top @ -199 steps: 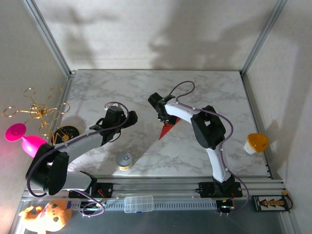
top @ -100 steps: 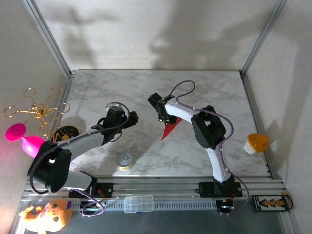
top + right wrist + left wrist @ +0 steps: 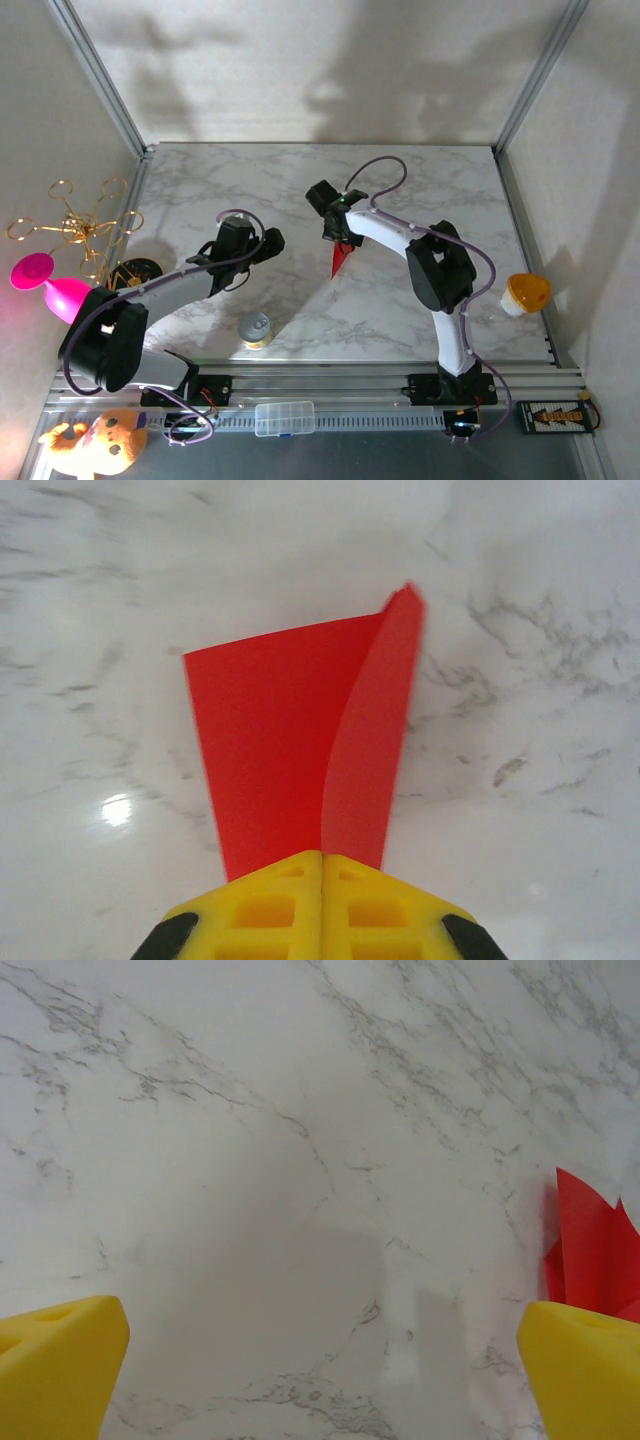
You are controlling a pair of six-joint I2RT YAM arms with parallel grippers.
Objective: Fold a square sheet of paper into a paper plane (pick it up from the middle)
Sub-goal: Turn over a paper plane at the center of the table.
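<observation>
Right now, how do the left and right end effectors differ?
The left end effector stands wide open; the right end effector is shut. The left holds nothing, with bare marble table under it; the right pinches the folded red paper. The left sits beside the paper, apart from it; the right is clamped on it. Shared: yellow fingers, both over the table.

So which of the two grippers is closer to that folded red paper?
The right. The right gripper is shut on the folded red paper, pinching one end. The left gripper hangs open over the marble table off to the paper's left, not touching it.
</observation>
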